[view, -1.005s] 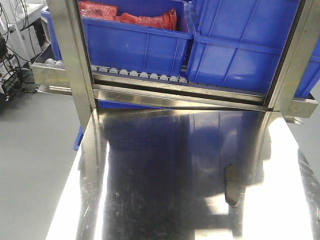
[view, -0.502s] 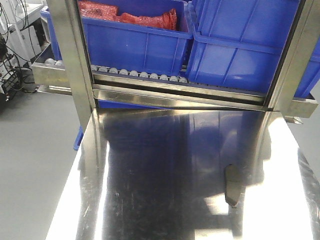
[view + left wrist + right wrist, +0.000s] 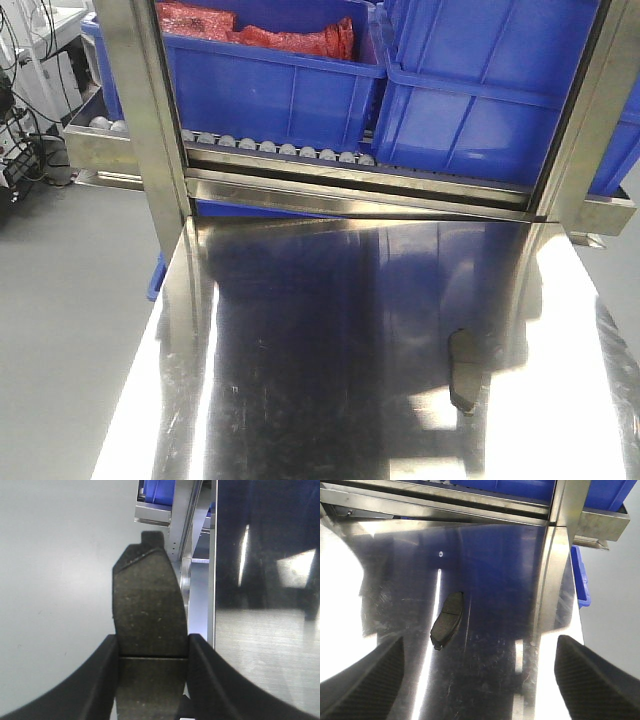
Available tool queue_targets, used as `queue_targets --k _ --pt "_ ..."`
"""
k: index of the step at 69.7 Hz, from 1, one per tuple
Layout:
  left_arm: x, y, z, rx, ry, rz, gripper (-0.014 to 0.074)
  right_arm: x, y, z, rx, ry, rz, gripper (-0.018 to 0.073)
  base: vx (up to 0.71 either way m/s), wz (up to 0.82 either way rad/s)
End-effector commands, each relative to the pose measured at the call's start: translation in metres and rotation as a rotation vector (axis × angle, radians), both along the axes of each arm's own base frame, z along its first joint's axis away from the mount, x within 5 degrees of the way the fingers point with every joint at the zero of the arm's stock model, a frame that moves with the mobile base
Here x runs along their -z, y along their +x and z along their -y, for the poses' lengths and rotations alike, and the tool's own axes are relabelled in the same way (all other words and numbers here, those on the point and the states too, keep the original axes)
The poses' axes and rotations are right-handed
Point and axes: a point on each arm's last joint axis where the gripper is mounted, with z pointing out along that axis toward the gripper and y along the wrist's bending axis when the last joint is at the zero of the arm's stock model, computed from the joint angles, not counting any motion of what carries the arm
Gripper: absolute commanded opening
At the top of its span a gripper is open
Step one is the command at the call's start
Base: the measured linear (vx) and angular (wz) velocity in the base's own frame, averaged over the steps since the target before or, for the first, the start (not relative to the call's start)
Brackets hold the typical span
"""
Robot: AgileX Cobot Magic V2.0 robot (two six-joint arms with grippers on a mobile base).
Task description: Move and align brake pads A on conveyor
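In the left wrist view, my left gripper is shut on a dark-grey curved brake pad, its groove level with the fingertips. It is held over grey floor just left of the shiny steel table's edge. A second brake pad lies flat on the steel table at the right front. In the right wrist view this pad sits ahead and left of my right gripper. That gripper hangs open above the table with nothing between its fingers. The conveyor is out of view.
Behind the table stands a steel roller rack with uprights. It carries blue bins, one of them holding red material. Grey floor lies to the table's left.
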Motion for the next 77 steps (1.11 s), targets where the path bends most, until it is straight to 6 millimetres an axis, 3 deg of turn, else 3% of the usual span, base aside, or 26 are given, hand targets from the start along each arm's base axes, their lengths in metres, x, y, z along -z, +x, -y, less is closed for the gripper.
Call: queue_targets --k 1,70,77 --pt "-0.0120 0.0036 0.0001 0.006 -0.008 0.090 -0.0006 -0.0130 0.0030 0.0004 0.004 -0.002 0.084 0.0578 0.00 0.00" --pt "-0.0120 0.0036 0.0001 0.006 -0.008 0.090 -0.0006 -0.0180 0.0050 -0.0006 0.011 0.038 0.139 0.0578 0.00 0.00" --pt "-0.0120 0.0036 0.0001 0.006 -0.008 0.090 -0.0006 -0.0157 0.0118 -0.0009 0.018 0.057 0.104 0.0578 0.00 0.00"
